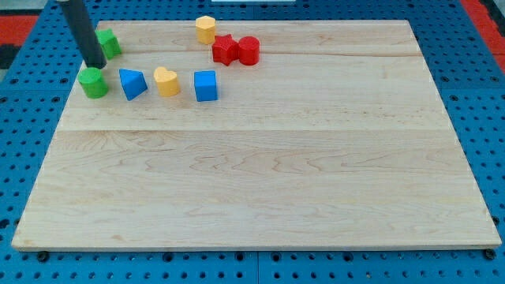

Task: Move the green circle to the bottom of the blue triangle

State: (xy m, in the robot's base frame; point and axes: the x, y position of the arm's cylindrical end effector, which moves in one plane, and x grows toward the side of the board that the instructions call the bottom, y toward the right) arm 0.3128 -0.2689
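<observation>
Below the blue triangle (132,83) the wooden board (260,181) lies open; the yellow heart (166,81) crowds its right.

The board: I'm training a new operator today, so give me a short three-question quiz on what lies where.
1. True or false: my tip is just above the green circle.
2. What lies right of the blue triangle: A yellow heart, B red star, C blue cube?
3. Fill in: the green circle lies to the triangle's ____.

Key: 1 true; 2 A; 3 left.
</observation>
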